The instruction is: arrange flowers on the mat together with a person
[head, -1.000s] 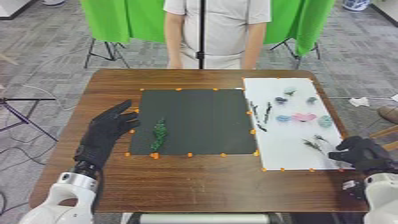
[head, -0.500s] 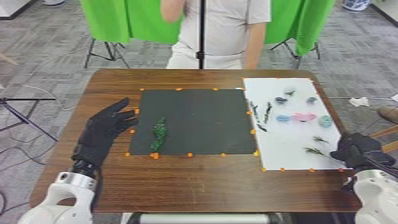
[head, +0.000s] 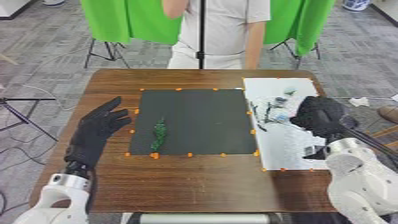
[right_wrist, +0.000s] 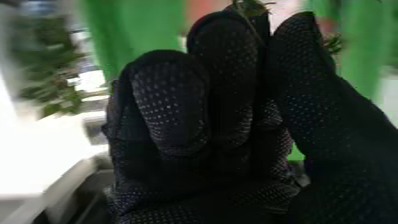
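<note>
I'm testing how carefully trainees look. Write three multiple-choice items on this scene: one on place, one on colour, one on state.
1. Where does the green sprig lie?
A: on the floor
B: on the dark mat, toward its left edge
C: on the dark mat, along its right edge

2. What colour is the mat on the right?
A: white
B: red
C: yellow

3. How is the robot's left hand?
A: clenched in a fist
B: gripping a blue flower
C: open and empty

Key:
1 B: head view shows it there, leafy against the dark surface.
2 A: its bare part shows white.
3 C: its fingers extend, with nothing in them.
</note>
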You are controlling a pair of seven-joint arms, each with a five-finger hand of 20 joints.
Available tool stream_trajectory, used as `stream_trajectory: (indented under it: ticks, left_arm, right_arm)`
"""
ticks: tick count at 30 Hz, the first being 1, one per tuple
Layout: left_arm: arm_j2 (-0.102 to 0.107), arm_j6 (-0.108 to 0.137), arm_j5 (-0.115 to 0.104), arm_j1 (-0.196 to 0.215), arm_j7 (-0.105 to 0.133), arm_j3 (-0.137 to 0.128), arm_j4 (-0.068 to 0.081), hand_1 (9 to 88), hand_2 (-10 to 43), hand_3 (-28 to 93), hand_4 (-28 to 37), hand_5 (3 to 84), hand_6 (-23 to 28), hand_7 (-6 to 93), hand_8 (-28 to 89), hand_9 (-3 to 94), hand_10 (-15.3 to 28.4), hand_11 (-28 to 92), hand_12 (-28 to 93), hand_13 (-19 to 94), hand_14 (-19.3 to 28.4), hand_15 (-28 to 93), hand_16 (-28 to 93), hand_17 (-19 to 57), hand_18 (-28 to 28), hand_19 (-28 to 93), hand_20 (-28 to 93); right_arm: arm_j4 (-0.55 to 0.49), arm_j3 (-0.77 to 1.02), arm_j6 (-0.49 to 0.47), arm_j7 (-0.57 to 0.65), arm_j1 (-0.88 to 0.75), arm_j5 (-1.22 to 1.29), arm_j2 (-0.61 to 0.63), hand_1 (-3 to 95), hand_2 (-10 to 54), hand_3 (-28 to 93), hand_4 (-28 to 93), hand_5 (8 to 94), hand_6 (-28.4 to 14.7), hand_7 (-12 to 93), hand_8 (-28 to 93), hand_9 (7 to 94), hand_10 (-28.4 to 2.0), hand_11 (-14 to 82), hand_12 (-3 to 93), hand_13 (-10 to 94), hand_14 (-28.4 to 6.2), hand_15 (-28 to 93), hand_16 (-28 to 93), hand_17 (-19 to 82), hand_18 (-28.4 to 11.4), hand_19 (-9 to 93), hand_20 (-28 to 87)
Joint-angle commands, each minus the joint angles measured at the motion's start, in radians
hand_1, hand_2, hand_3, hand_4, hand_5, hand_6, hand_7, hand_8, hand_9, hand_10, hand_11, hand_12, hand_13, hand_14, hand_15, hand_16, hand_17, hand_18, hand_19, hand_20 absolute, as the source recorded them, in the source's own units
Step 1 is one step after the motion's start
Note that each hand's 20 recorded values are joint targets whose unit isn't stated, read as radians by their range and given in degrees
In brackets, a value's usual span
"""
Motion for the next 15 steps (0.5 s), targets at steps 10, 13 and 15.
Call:
stream_trajectory:
  ticks: [10,13,15]
  left_arm:
    - [-0.001,0.023,-0.008,0.019,0.002,-0.009,-0.008,25.7,4.4,80,-23.2,38.1,7.8,11.8,-8,36.8,19.6,25,10,27,27.3,49,-7,-9.4,26.9,49,15]
    - [-0.001,0.022,-0.008,0.018,-0.003,-0.008,-0.009,25.7,4.3,80,-23.2,38.1,7.8,11.7,-8,36.8,19.7,25,10,27,27.3,49,-7,-9.4,26.9,50,15]
    - [-0.001,0.015,-0.004,0.011,-0.009,-0.003,-0.006,25.7,4.3,80,-23.2,38.1,7.8,11.7,-8,36.9,19.6,25,10,27,27.3,49,-7,-9.4,26.9,50,15]
  right_arm:
    - [0.277,-0.704,-0.162,0.061,0.662,-0.055,-0.39,54.3,-9.5,65,-28,88.2,1.2,20,8,91.3,-8.8,38.3,23.8,82,-7.0,63,23,44,-19.7,93,26]
    - [0.328,-0.745,-0.183,0.081,0.685,-0.06,-0.437,54.1,-9.5,65,-28,88.1,1.2,20,8,91.0,-8.9,38.6,23.8,82,-7.1,64,23,44,-19.9,93,26]
    - [0.35,-0.766,-0.21,0.095,0.693,-0.071,-0.459,54.1,-9.5,65,-28,88.0,1.1,20,8,90.7,-8.8,39.0,23.9,82,-7.2,64,23,44,-19.9,93,26]
